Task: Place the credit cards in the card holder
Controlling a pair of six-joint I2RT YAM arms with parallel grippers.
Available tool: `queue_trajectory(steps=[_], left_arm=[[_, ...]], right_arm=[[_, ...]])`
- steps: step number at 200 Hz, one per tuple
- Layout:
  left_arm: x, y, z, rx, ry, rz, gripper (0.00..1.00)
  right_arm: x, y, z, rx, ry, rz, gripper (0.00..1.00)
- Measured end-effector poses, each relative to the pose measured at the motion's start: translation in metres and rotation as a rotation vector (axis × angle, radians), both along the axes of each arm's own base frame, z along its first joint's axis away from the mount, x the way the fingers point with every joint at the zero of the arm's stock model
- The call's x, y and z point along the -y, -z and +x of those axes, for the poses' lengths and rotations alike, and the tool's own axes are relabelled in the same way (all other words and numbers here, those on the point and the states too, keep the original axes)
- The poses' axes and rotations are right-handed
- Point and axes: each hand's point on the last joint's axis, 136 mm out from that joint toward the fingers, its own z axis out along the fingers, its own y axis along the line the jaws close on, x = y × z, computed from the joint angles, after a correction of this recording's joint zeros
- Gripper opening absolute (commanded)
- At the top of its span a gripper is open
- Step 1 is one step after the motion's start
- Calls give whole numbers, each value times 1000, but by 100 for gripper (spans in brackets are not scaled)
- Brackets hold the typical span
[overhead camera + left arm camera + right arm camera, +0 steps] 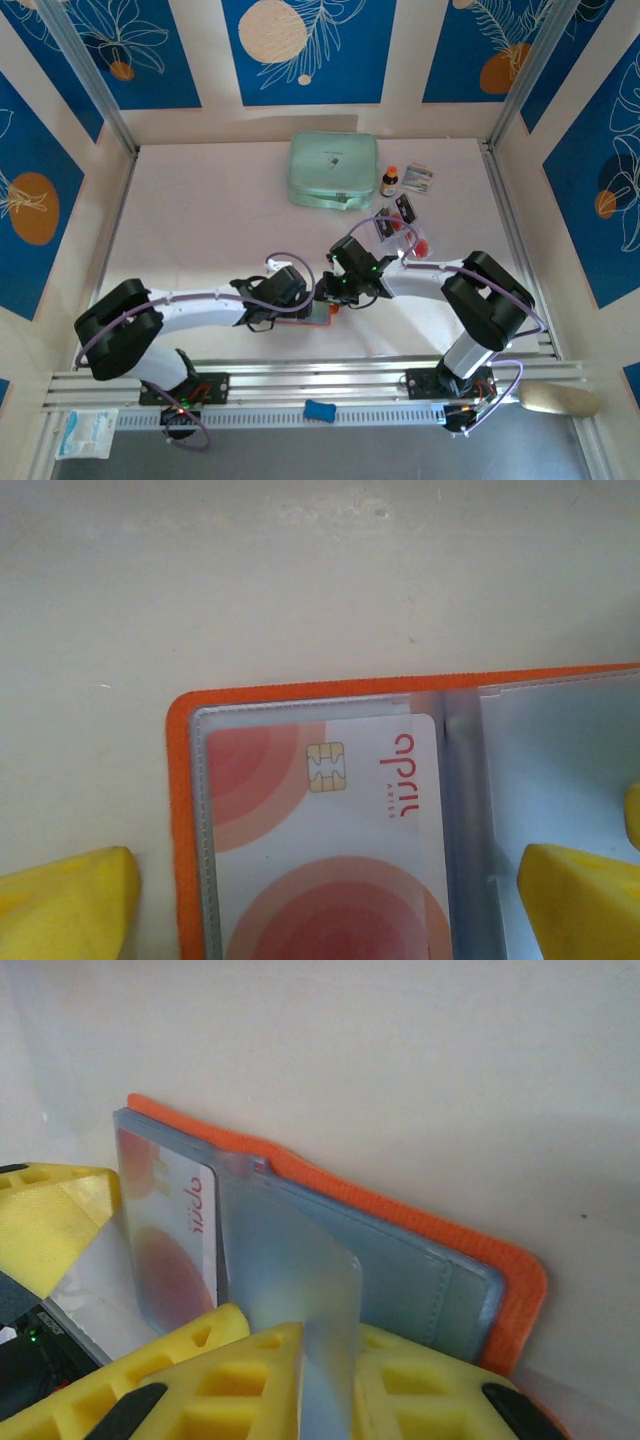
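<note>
- The left pincer (328, 872) has its yellow fingers (70, 905) wide apart. One sits on each side of the left half of the holder, and they hold nothing.
- The card holder (180, 780) lies open and flat on the table (300, 570). It is close to the arms, between the two pincers.
- One pale card (330, 820) with red rings sits in the left clear pocket. Its long side runs along the fold.
- The right pincer (325, 1345) is pinched on a clear page (290, 1260) of the holder and stands it up on edge.
- The spare credit cards (398, 218) lie to the right and farther back, well apart from the holder. The right arm is nearer to them.
- The green case (333, 170) at the back looks closed.
</note>
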Motion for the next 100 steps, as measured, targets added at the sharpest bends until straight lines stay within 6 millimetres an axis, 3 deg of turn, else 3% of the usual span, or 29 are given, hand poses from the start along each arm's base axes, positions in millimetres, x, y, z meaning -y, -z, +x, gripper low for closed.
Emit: queue_trajectory(steps=[56, 100], left_arm=[[-18, -33, 1, 71, -34, -18, 100], [-43, -54, 3, 125, -80, -44, 100]], right_arm=[[-7, -23, 3, 28, -10, 9, 54], [-27, -43, 6, 60, -33, 29, 59]])
